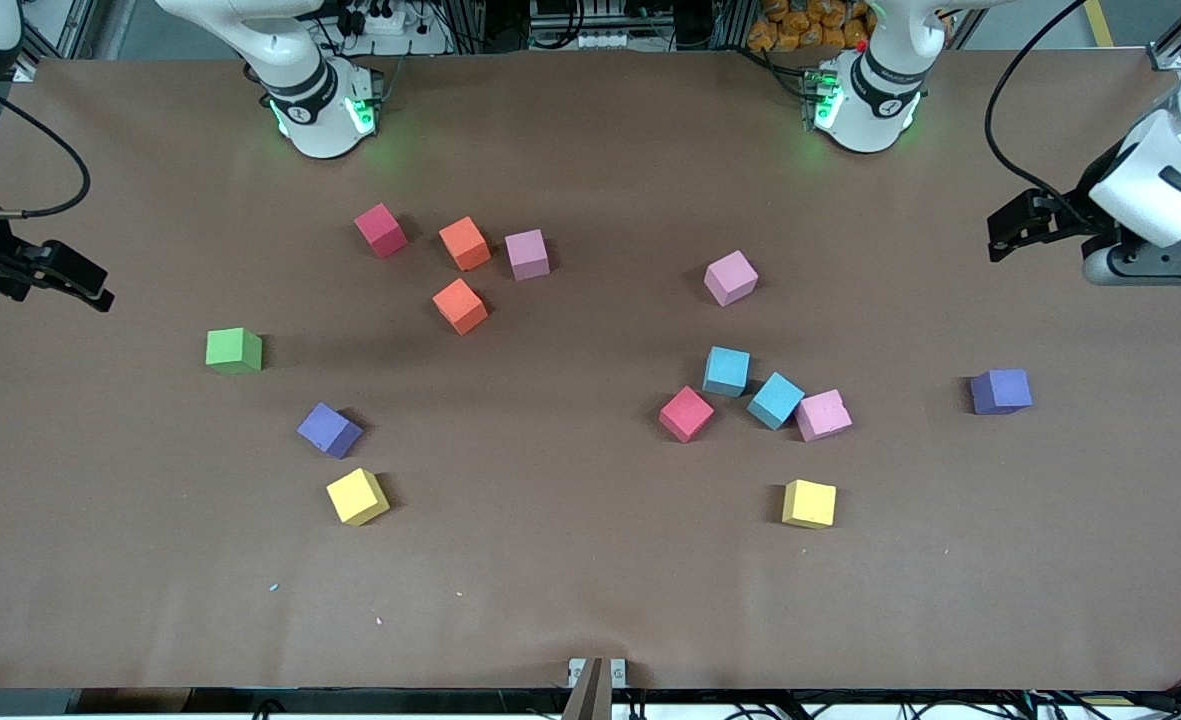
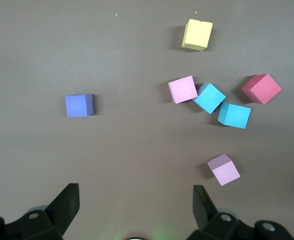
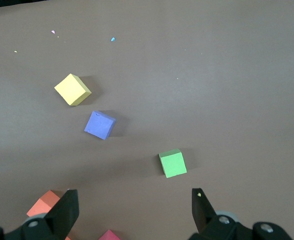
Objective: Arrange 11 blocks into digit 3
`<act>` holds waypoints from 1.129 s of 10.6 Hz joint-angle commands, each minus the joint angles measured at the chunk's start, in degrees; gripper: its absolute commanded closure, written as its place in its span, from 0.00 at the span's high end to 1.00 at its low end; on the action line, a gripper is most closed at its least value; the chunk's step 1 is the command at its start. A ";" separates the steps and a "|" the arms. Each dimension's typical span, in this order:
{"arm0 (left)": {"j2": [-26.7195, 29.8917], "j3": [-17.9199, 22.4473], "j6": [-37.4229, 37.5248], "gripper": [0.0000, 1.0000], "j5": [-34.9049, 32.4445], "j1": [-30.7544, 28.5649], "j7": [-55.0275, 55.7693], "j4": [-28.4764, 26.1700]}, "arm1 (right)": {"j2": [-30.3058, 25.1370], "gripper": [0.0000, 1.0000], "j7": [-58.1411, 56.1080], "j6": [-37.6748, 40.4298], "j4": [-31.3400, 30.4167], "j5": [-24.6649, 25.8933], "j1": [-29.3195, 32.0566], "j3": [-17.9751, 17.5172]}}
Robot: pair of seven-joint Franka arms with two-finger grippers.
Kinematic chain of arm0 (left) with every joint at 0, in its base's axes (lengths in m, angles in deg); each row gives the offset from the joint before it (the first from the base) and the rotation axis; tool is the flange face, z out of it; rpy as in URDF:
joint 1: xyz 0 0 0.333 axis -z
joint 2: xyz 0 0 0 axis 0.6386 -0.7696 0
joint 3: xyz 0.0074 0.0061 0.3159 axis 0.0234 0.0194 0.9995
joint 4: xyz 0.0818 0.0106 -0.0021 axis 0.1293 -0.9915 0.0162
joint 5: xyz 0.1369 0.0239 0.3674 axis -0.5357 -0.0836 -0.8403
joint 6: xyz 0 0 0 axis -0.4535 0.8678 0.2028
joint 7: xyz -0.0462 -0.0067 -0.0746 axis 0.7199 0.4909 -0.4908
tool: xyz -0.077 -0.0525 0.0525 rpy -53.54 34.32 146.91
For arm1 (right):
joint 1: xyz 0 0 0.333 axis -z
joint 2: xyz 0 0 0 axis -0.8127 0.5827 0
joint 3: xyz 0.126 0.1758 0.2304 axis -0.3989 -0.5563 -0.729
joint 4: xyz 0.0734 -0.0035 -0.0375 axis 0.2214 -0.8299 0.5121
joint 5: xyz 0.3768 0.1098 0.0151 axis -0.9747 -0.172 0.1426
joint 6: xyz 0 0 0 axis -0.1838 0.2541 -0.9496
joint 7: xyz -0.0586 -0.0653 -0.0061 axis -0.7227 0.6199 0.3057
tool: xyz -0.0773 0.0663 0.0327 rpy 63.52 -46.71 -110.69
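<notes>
The blocks lie scattered on the brown table (image 1: 570, 560), and no digit 3 shows. Toward the right arm's end are a red (image 1: 381, 230), two orange (image 1: 465, 243) (image 1: 460, 306), a pink (image 1: 527, 254), a purple (image 1: 330, 430) and a yellow block (image 1: 357, 496). Toward the left arm's end a pink (image 1: 730, 277), a red (image 1: 686, 413), two light blue (image 1: 726, 371) (image 1: 776, 400), another pink (image 1: 823, 415), a yellow (image 1: 809, 503) and a purple block (image 1: 1001, 391). My left gripper (image 1: 1012, 228) (image 2: 135, 192) hangs open and empty at its end. My right gripper (image 1: 85, 280) (image 3: 134, 195) is open and empty too.
A green cube (image 1: 234, 351) (image 3: 172, 163) sits alone toward the right arm's end, nearest my right gripper. Both arm bases (image 1: 325, 110) (image 1: 865, 100) stand along the table's edge farthest from the front camera. A few small crumbs (image 1: 274, 587) lie near the front edge.
</notes>
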 commanded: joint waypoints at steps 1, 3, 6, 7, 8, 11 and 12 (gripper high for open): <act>-0.05 -0.45 0.29 1.00 1.32 0.19 2.53 -0.51 | 0.28 1.00 0.70 0.65 0.74 -1.02 0.32 -0.20; -0.93 -3.07 -0.33 1.00 1.40 0.19 7.17 -1.04 | 0.28 1.00 0.61 0.74 0.74 -1.02 0.32 -0.20; -4.34 -10.61 -3.39 1.00 1.32 0.28 19.54 -1.13 | 0.28 1.00 0.17 0.83 0.74 -1.02 0.32 -0.20; -5.66 -13.08 -4.62 1.00 1.32 0.28 23.51 -1.13 | 0.20 1.00 0.26 1.09 0.65 -1.02 0.41 -0.29; -6.98 -14.93 -5.85 1.00 1.32 0.63 27.29 -1.57 | 0.20 1.00 0.78 1.88 0.65 -1.10 0.50 -0.29; -8.48 -16.27 -13.58 1.00 1.32 6.93 38.80 -6.39 | 0.20 1.00 0.96 4.52 0.91 -2.93 0.41 -1.77; -10.58 -16.27 -15.17 1.00 1.14 10.44 44.15 -6.41 | 0.28 1.00 0.96 4.17 0.91 -3.65 0.50 -1.87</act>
